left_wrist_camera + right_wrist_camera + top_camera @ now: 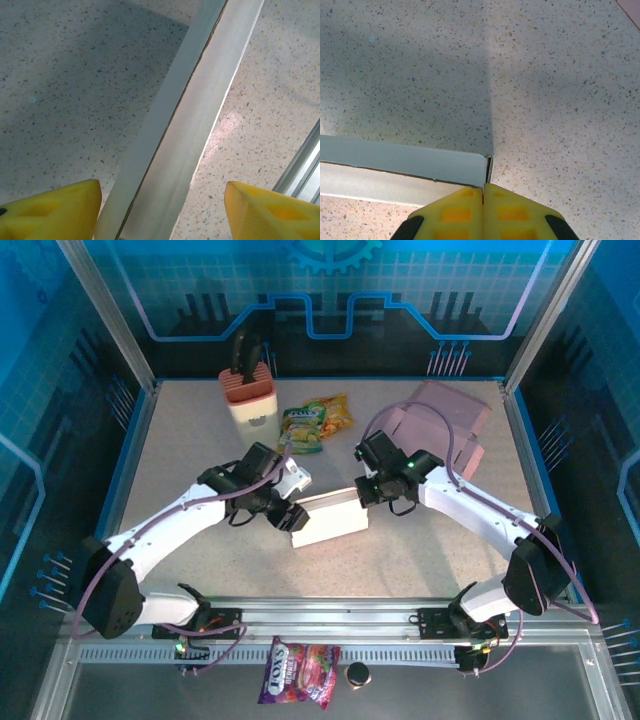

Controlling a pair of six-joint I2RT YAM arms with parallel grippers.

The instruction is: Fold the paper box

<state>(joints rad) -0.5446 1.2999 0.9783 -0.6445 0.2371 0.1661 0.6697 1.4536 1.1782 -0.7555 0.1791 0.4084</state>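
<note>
Currently the white paper box (328, 519) lies near the middle of the speckled table (190, 450). My left gripper (161, 200) stands open astride its long wall, while my right gripper (483, 192) is closed against the box's right end corner. I judge a wall fold is in hand. Next I must close on that wall and crease it.

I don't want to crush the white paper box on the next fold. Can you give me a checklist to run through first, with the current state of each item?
1. Left gripper jaws open, with a wall of the paper box between them: ok.
2. Right gripper jaws shut at the box's end corner: ok.
3. Right jaws actually pinching paper: cannot tell.
4. Box resting on the table: ok.
5. Snack packets and pink cardboard apart from the box: ok.
</note>
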